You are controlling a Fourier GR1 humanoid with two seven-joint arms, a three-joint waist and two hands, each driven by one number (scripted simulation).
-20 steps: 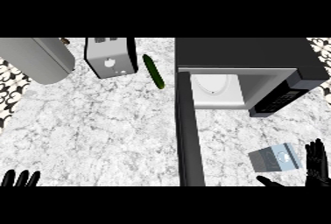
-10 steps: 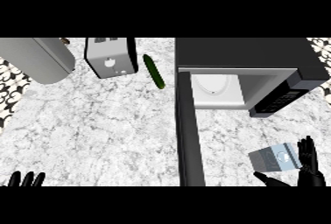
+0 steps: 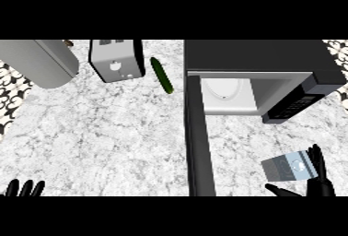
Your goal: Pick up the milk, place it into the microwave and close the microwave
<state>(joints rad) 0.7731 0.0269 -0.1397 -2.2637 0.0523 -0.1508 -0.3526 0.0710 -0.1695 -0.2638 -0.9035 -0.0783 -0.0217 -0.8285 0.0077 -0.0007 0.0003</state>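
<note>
The milk [image 3: 291, 167] is a small carton with a darker grey-blue face on its left and a paler face on its right that carries a small round mark. It sits on the marbled table [image 3: 102, 138] near the view's lower right, in front of the microwave [image 3: 262, 57] and to the right of its door [image 3: 197, 143]. The right robot hand [image 3: 318, 184] is just beside the carton's right edge, spread, with its fingers [image 3: 316, 159] straight up along that edge and the thumb stretched out to the left below the carton. Whether the fingers actually touch the milk cannot be told. The left robot hand [image 3: 23, 188] shows only at the lower left edge, its fingers straight and upward, resting and holding nothing. The microwave stands open: its dark door is swung out and seen edge-on as a long bar running toward the lower edge. Its pale cavity holds one round white plate [image 3: 224, 88] and nothing more, with the control panel [image 3: 293, 106] to the right of the opening. Counted, there are one milk carton, one microwave, one silver toaster [image 3: 117, 62] at the upper left, one green cucumber [image 3: 162, 75] lying between the toaster and the microwave, one large grey rounded object [image 3: 37, 62] in the far upper left corner, and two robot hands.
</note>
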